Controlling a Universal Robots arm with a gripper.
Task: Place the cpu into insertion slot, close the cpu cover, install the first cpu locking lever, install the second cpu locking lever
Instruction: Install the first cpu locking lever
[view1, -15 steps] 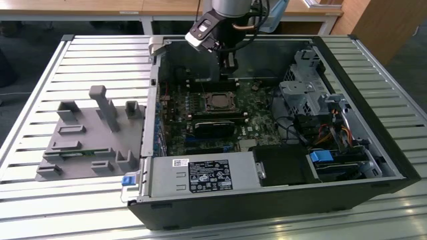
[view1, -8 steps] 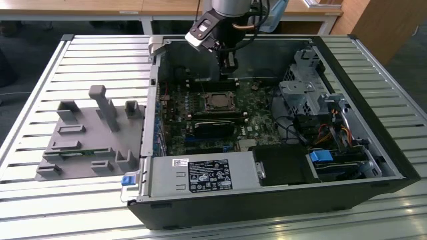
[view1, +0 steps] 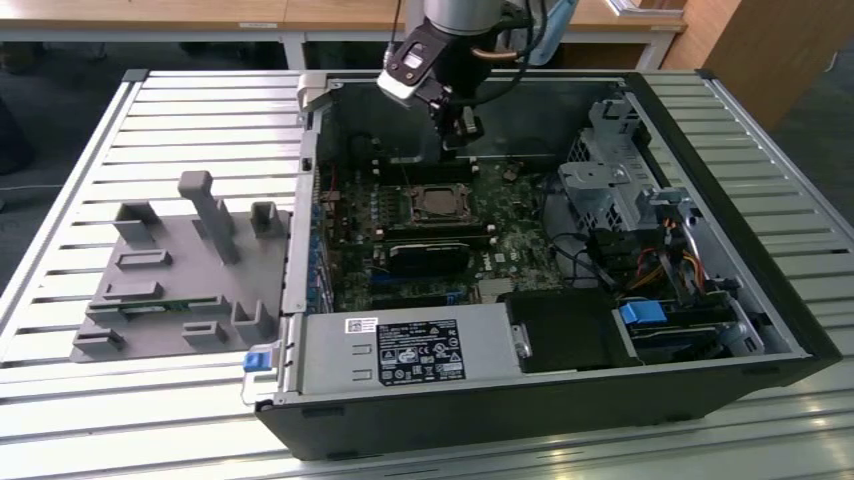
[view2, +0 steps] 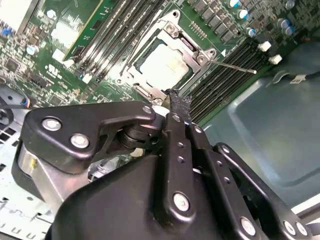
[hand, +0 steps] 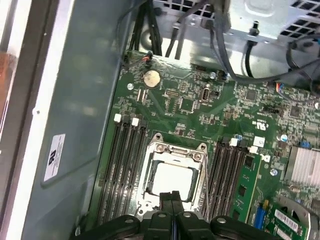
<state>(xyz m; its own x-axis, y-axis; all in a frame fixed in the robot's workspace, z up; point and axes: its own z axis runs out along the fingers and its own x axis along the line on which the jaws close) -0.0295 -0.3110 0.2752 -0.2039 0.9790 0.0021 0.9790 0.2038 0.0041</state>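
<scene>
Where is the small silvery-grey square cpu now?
In the first wrist view, the silvery-grey square cpu lies framed by the silvery metal cpu cover on the green circuit board, between two banks of long black memory slots.

this is looking like a robotics lab or test workshop: a robot arm (view1: 461, 20) is hanging over an opened computer case (view1: 534, 410), which is lying on a slatted metal desk (view1: 160, 110) beside a grey parts fixture (view1: 160, 290), with wooden tables (view1: 200, 15) standing behind.
</scene>
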